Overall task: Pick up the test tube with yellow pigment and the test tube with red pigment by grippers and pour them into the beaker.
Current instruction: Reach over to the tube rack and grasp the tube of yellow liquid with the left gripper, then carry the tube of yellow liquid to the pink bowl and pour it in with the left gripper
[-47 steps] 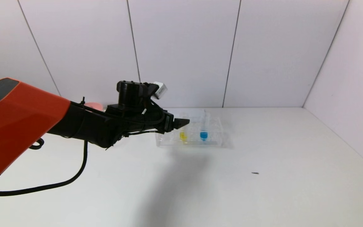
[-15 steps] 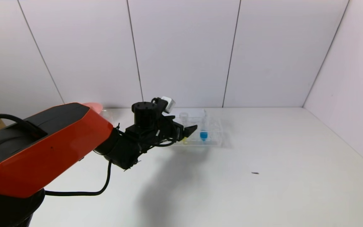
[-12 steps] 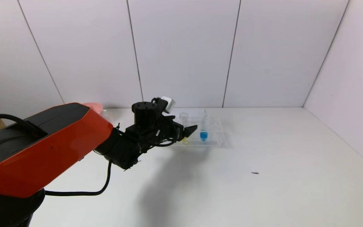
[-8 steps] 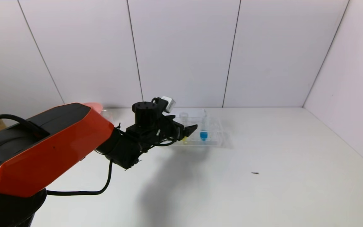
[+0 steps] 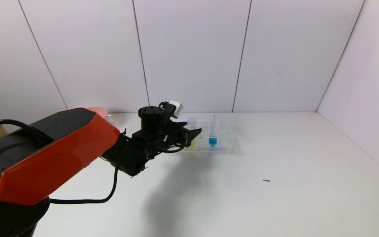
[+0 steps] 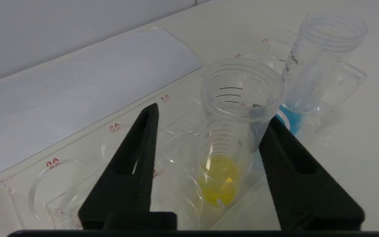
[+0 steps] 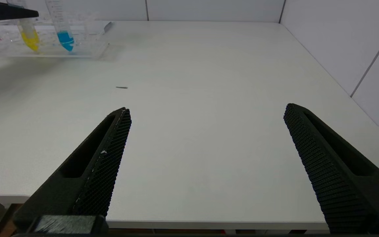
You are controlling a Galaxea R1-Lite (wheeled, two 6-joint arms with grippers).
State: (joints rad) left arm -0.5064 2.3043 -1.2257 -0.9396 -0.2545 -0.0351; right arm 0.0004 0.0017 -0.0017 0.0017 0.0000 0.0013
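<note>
- The white flat surface [image 5: 275, 197] carries everything; a tiny dark speck [image 5: 266, 180] lies toward its right side, well apart from the rest.
- The left arm, with an orange shell and black forearm [image 5: 51, 154], reaches from the near left corner toward the far middle of the surface.
- The clear plastic tube rack [image 5: 224, 144] with round holes and red labels stands near the far edge, about midway along it.
- The left gripper [image 6: 209, 138], black with long pointed fingers [image 6: 133, 158], sits at the rack's left end. Its fingers are apart, one on each side of the yellow tube: one looks to be touching the tube wall, the other stands clear of it.
- The right gripper [image 7: 206, 141] hangs over the near right edge of the surface, fingers wide apart and empty.
- The pink bowl [image 5: 98, 111] peeks out behind the left arm at the far left edge.
- The slim clear test tube with yellow pigment [image 6: 224, 158] stands upright in the rack, between the left fingers.
- The slim clear tube with blue liquid [image 6: 311, 79] stands in the rack just beside the yellow one, leaning slightly.
</note>
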